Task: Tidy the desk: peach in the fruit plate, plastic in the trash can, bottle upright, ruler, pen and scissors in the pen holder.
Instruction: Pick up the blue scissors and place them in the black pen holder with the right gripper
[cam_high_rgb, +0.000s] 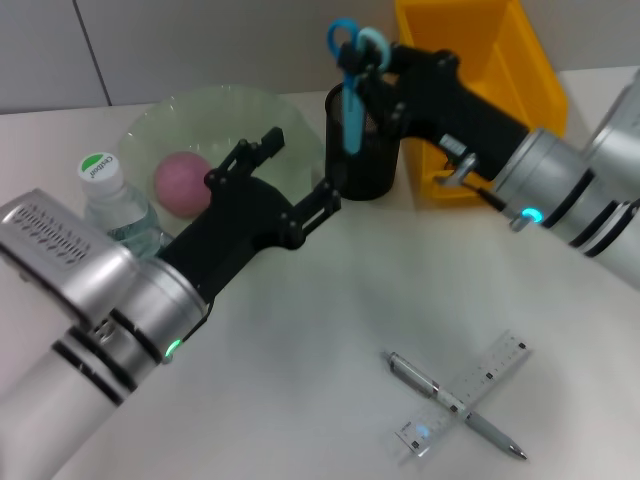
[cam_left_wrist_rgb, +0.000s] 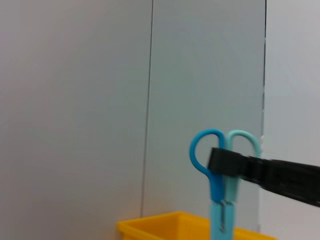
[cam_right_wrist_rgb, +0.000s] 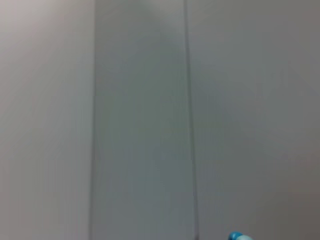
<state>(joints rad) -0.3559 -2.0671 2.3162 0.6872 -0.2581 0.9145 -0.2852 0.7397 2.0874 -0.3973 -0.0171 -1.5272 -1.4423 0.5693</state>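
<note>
Right gripper (cam_high_rgb: 372, 68) clamps scissors (cam_high_rgb: 352, 75) — blades inside pen holder (cam_high_rgb: 362, 160); left gripper (cam_high_rgb: 296, 172) open.

Office desk, white tabletop (cam_high_rgb: 330, 300), grey wall panels (cam_left_wrist_rgb: 75, 100)

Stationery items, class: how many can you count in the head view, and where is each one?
3. The scissors stand in the black pen holder, held by the right pincer. The pen and ruler lie crossed on the desk. The arms may hide others.
</note>
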